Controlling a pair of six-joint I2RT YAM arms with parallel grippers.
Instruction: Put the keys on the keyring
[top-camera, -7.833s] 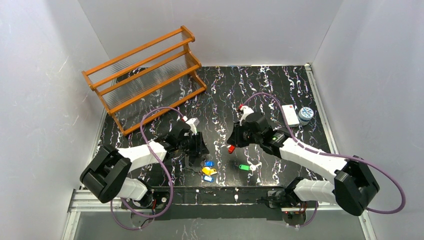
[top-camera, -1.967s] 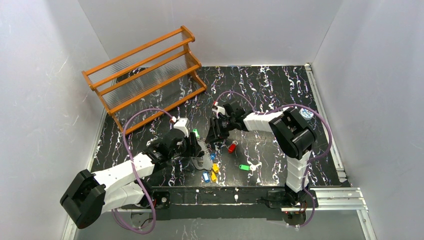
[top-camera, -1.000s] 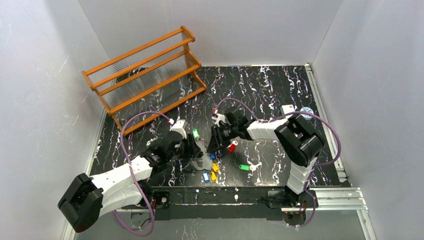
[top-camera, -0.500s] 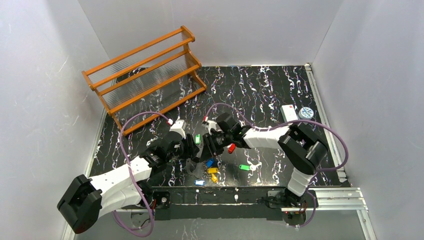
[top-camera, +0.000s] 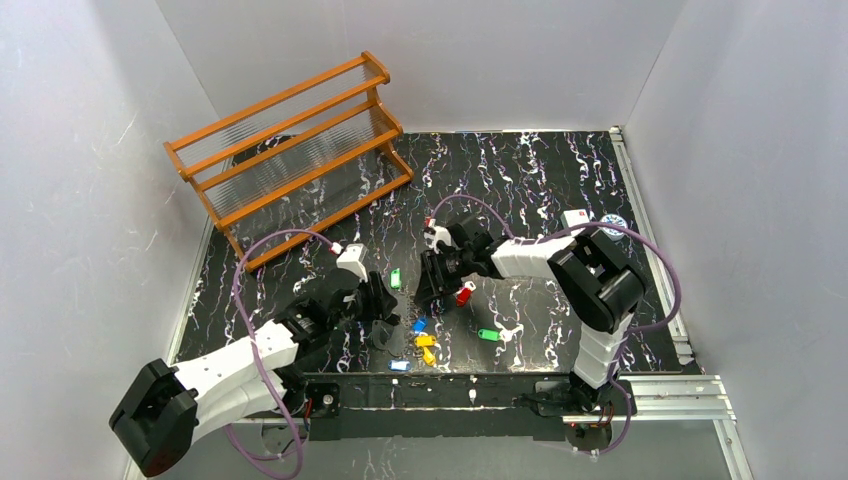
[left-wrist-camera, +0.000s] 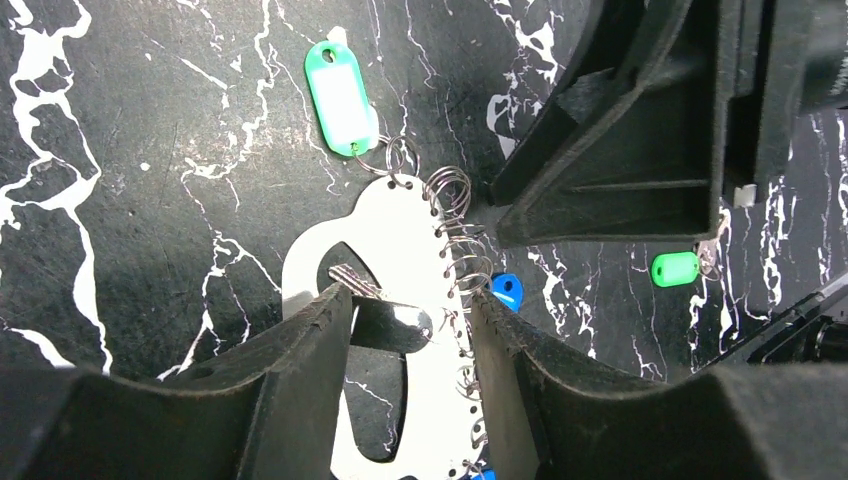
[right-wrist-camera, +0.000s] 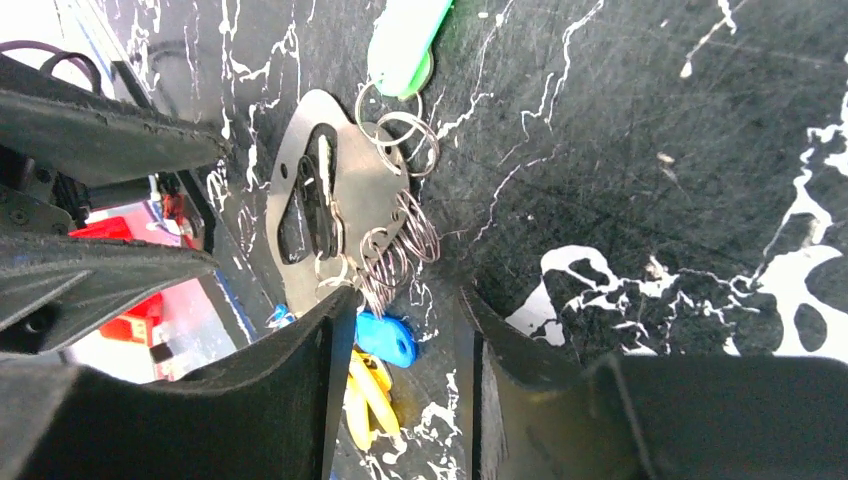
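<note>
Black left hand (left-wrist-camera: 410, 300) hovers part open over the pale keyring (left-wrist-camera: 400, 230) on the counter (top-camera: 520, 180). Its long axis runs straight out from the fingers, with a green key (left-wrist-camera: 342, 95) ringed at the far end. The right hand (right-wrist-camera: 400, 300) stands part open and empty beside it. Threading looks midway; next comes pinching the loose red key (top-camera: 463, 293).

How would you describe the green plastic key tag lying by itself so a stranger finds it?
Start at the near edge of the black white-veined table. Right of the blue and yellow tags lies the green plastic key tag, alone; the other green tag sits farther back, at the pale metal keyring plate.
</note>
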